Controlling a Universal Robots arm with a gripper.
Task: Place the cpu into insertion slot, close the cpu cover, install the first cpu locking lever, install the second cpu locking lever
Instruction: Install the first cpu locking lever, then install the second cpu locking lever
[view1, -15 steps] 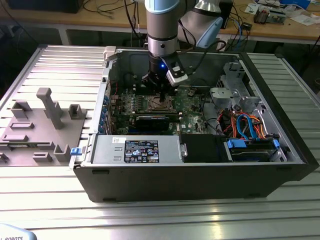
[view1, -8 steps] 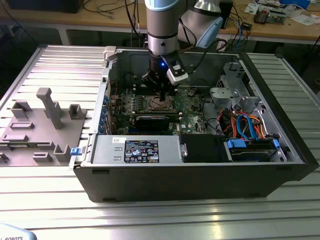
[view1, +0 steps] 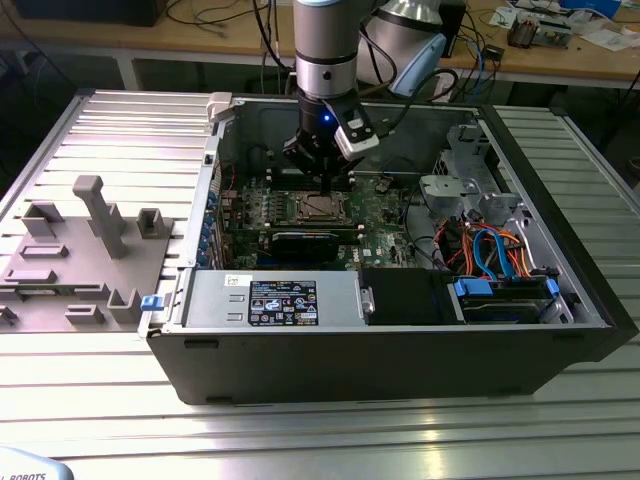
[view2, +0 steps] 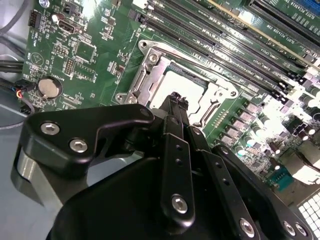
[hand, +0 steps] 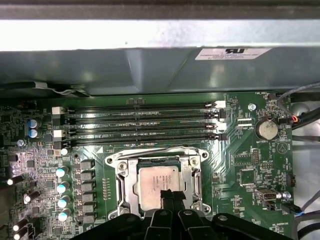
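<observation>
While seated, cpu (hand: 156, 181) is beneath closed fingers (hand: 171, 199).

Silvery-grey cpu (hand: 157, 181), green motherboard (hand: 240, 150)

Open computer case (view1: 400, 350) on slatted table (view1: 330, 430); grey fixture block (view1: 85, 250) beside; coin battery (hand: 266, 130) on motherboard (hand: 240, 165).

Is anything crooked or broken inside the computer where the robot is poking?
Nothing stands out. The chip lies flat and square in its socket, with the metal cover framing it evenly. The hand hangs right over the chip's edge. The green board around it looks tidy, with no loose parts that I can see.
</observation>
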